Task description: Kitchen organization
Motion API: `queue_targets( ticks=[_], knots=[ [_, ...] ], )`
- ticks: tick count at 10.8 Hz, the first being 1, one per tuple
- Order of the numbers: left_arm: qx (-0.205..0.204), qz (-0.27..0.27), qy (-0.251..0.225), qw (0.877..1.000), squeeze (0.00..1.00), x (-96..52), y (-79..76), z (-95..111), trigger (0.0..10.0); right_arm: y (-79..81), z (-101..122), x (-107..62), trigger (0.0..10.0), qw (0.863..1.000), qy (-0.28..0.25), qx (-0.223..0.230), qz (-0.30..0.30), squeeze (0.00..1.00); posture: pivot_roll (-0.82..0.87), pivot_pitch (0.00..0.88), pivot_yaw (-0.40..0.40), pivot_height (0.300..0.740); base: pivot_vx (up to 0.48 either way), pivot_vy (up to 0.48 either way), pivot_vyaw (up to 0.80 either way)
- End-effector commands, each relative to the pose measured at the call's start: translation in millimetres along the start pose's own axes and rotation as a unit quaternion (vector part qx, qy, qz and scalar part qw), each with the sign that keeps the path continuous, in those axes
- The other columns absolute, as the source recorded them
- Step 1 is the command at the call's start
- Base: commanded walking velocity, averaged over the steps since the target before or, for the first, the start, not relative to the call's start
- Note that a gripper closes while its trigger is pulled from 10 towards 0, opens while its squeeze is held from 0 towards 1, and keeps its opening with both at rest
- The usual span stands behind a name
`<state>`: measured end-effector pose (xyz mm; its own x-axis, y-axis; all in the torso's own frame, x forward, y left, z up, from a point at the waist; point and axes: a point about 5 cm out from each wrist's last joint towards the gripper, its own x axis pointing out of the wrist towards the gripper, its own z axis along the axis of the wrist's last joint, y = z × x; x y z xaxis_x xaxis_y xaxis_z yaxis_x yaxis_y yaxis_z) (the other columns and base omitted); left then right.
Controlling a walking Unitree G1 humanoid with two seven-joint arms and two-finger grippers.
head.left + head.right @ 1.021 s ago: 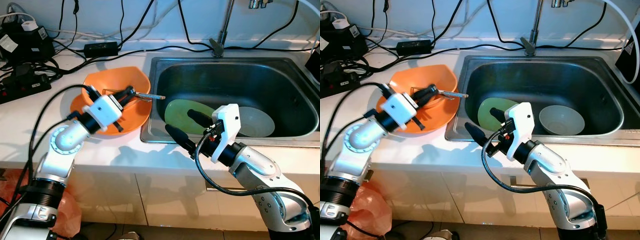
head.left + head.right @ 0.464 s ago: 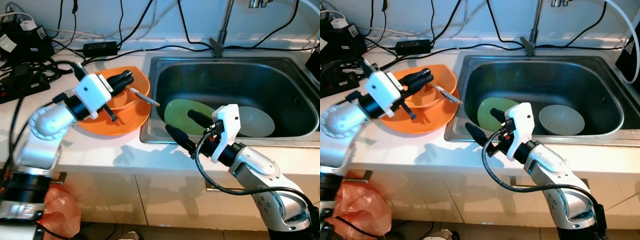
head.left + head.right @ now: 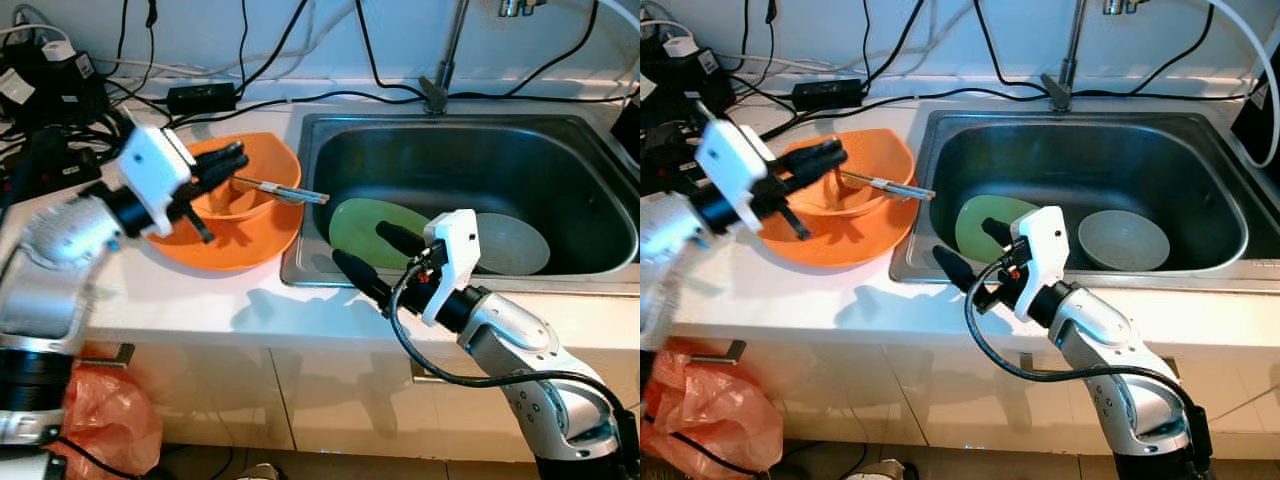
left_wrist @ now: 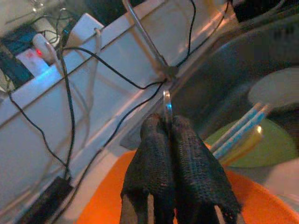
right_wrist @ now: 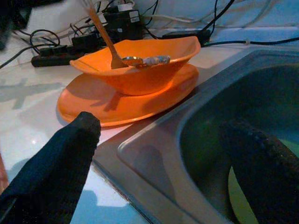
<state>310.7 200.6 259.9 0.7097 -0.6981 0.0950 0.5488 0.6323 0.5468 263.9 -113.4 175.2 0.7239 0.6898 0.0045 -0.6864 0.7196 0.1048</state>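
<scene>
Steel sink (image 3: 560,140) on the right, white counter (image 3: 200,300) on the left with an orange plate (image 3: 230,250) just beside the sink edge and an orange bowl (image 3: 262,168) stacked on it. In the basin lie a green plate (image 3: 365,222) and a pale bowl (image 3: 515,245), side by side — the green one nearer the orange stack. Black cables and power bricks run along the back wall.

Left gripper (image 3: 222,163) is over the orange bowl, fingers pressed together on the handle end of a thin utensil (image 3: 285,189) — from the left wrist view it looks like a metal blade or knife pinched between the pads, though I can't name it for sure. Other cutlery sticks out past the bowl rim toward the sink. The right wrist view also shows a spoon (image 5: 126,59) resting inside the bowl.

Right gripper (image 3: 368,255) hangs at the near sink edge, fingers spread wide, holding nothing; one finger is over the basin by the green plate, the other over the counter lip.

Step in hand, as I judge it: moving cutlery between bowl and sink. Next move calls for carrying the utensil clear of the bowl rim without tipping the bowl, then setting it down low before letting go.
</scene>
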Motion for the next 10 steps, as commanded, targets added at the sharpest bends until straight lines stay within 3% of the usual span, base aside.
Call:
queue_targets(
  ticks=[1,2,3,5,7,8,9,10],
  knots=[
    [-0.004,0.000,-0.020,1.000,0.00,-0.7,11.1,18,0.0,-2.3,4,0.4,10.0,1.000,-0.007,-0.011,0.000,0.00,0.11,0.054,0.045,0.740,0.000,0.000,0.00],
    [-0.001,-0.004,-0.018,1.000,0.00,-0.8,12.8,21,0.0,-2.5,4,0.3,10.0,1.000,-0.006,-0.011,0.000,0.00,0.11,0.054,0.045,0.740,0.000,0.000,0.00],
    [-0.028,-0.011,-0.024,0.999,0.00,-0.3,16.5,27,0.0,-2.9,4,-0.4,10.0,1.000,-0.006,-0.010,0.000,0.00,0.11,0.055,0.043,0.740,0.000,0.000,0.00],
    [-0.126,0.031,-0.086,0.988,0.00,3.4,35.9,47,0.0,-3.7,4,-0.4,10.0,1.000,-0.004,-0.010,0.000,0.00,0.11,0.057,0.040,0.740,0.000,0.000,0.00],
    [-0.193,0.048,-0.121,0.973,0.00,6.9,40.7,56,0.0,-5.4,4,-0.9,10.0,1.000,-0.004,-0.011,-0.002,0.00,0.10,0.054,0.037,0.740,0.000,0.000,0.00],
    [-0.237,0.084,-0.151,0.956,0.00,7.7,50.2,60,0.0,-6.1,4,-1.1,10.0,1.000,-0.003,-0.010,-0.003,0.00,0.10,0.051,0.036,0.740,0.000,0.000,0.00],
    [-0.307,0.160,-0.204,0.916,0.00,9.2,65.0,61,0.0,-7.6,4,-0.8,10.0,1.000,-0.005,-0.007,-0.007,0.00,0.10,0.049,0.036,0.740,0.000,0.000,0.00],
    [-0.326,0.179,-0.215,0.903,0.00,9.5,67.7,61,0.0,-8.1,4,-0.7,10.0,1.000,-0.005,-0.006,-0.009,0.00,0.10,0.049,0.036,0.740,0.000,0.000,0.00]
  ],
)
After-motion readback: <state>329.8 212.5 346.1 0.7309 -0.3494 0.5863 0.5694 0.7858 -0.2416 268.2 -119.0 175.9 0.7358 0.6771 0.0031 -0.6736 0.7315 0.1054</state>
